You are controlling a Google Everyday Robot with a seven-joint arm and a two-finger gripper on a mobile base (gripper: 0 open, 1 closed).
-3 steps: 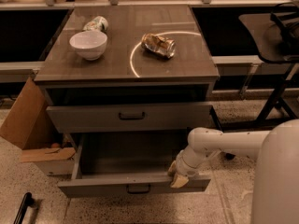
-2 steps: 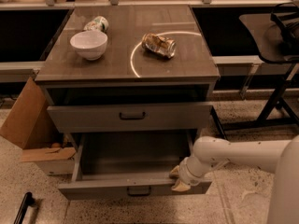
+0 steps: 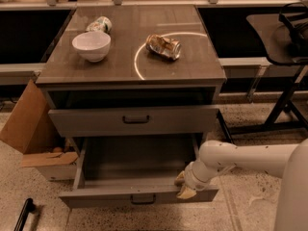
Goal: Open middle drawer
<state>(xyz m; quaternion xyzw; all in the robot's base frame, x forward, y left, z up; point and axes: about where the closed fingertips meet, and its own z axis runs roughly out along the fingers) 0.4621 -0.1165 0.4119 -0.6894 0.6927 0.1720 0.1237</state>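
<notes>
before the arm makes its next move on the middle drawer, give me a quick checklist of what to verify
1. Middle drawer pulled out: ok. Its front stands well forward of the cabinet and its inside shows.
2. Pincer position: ok. It sits at the right end of that drawer's front edge, away from the handle.
3. Bowl and crushed can on top: ok. Both are set back from the front edge.
4. Cardboard box on the left: cannot tell. Its flap lies close to the drawer's side; contact is unclear.

White bowl [image 3: 91, 45], crushed can [image 3: 164, 46], cardboard box [image 3: 28, 121]
</notes>
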